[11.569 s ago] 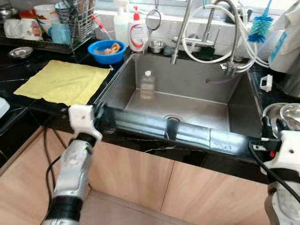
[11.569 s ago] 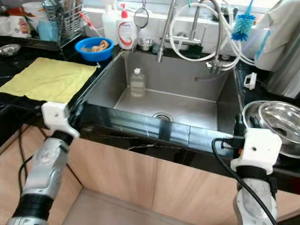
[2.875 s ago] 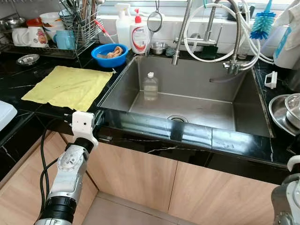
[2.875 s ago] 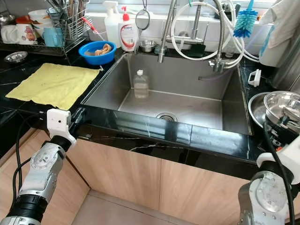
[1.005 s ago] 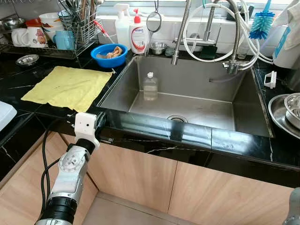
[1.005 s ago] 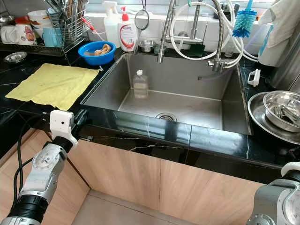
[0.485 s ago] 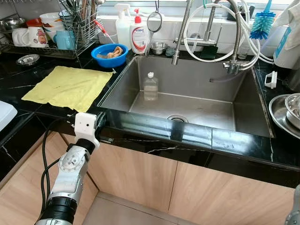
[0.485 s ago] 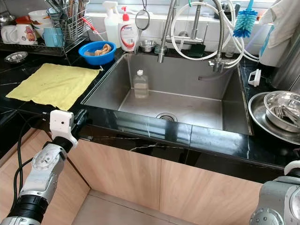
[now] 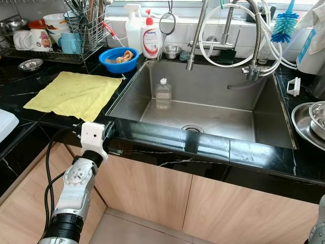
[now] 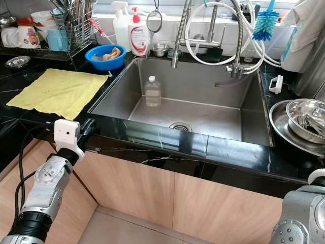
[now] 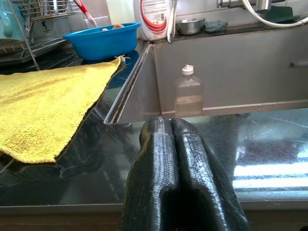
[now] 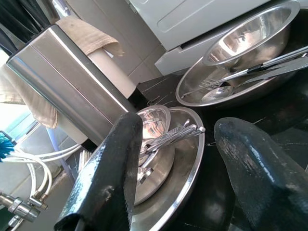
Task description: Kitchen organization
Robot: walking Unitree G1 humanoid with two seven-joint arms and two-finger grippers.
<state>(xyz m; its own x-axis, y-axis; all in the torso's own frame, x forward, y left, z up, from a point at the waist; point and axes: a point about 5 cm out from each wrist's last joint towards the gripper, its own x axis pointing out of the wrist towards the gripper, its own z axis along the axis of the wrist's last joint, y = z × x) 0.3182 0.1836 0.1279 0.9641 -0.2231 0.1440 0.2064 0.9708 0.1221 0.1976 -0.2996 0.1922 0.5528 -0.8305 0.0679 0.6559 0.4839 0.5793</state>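
Bottle (image 9: 162, 94) in sink (image 9: 264, 109); left pincer (image 11: 172, 126) closed, empty.

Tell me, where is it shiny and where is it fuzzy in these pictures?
Left wrist view: white glare on the black counter; the near jaws look soft. Right wrist view: bright glints on the steel bowls, both black fingers blurry up close. Eye views: sharp, with window light mirrored on the counter edge.

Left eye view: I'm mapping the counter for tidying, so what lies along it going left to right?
Yellow cloth → blue bowl → clear bottle in the sink → drain → blue bottle brush → steel bowls.
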